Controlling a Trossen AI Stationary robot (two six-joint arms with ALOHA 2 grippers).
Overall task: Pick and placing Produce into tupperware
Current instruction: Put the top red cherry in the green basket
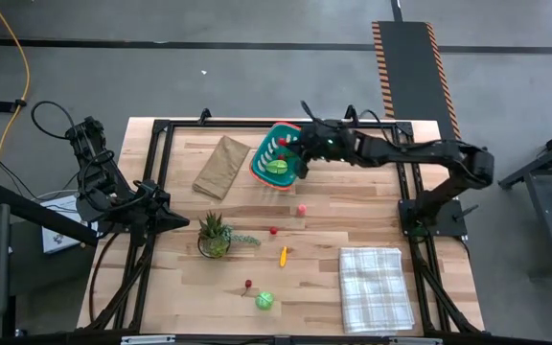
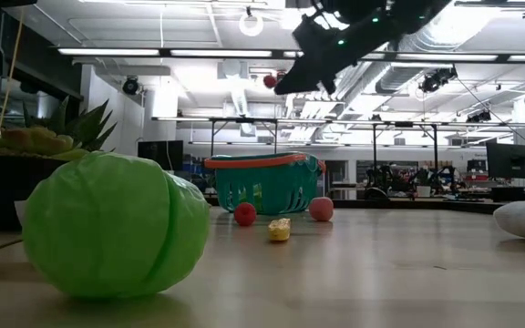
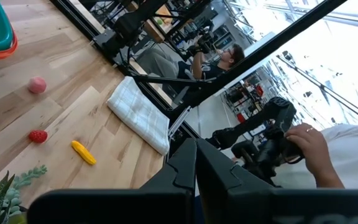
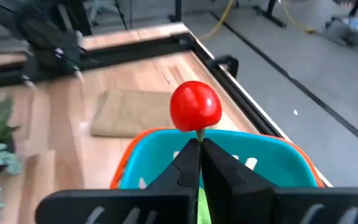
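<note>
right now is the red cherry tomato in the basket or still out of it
Out. The right pincer is shut on the red tomato's stem, holding it above the basket; the low view shows it well above the rim.

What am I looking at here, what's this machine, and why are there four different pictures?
It is a robot with two dark arms at a wooden table, sorting toy produce into a teal basket. One picture looks down from overhead, one sits at table height, and one rides on each wrist. The right pincer is shut on the stem of a red cherry above the basket. The left pincer waits shut at the table's left edge. Still lying out: a green cabbage, a yellow piece, a checked cloth.
</note>
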